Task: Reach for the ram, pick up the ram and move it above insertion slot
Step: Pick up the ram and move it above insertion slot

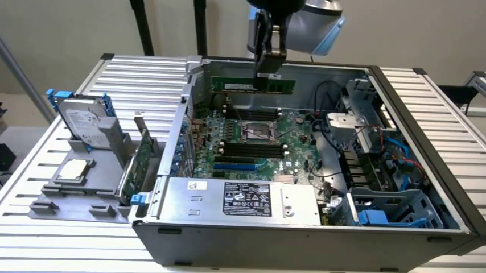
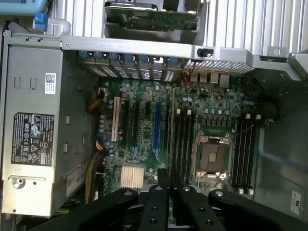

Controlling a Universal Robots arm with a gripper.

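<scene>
Several spare parts are sitting on the grey holder (image 1: 76, 196) at the exterior view's left: a hard drive (image 1: 82, 126) in a blue frame standing upright, a square processor (image 1: 72, 169) lying flat, and a green expansion card (image 1: 136, 165) standing on edge beside the open computer case (image 1: 304, 233). Inside the case, the silver power supply (image 1: 239, 199) is lying along the near wall, with the green motherboard (image 1: 251, 139) behind it, showing black memory slots (image 1: 247, 151) and a bare metal processor socket (image 1: 256, 132). Above the board, the gripper (image 1: 267, 74) is hanging with its black fingers (image 1: 275, 54) pinching the ram (image 1: 252, 85), a long thin green stick held level near the far wall. Exactly which slot it is over is hard to judge. Cables and a blue bracket (image 1: 376, 217) are crowding the right.
</scene>
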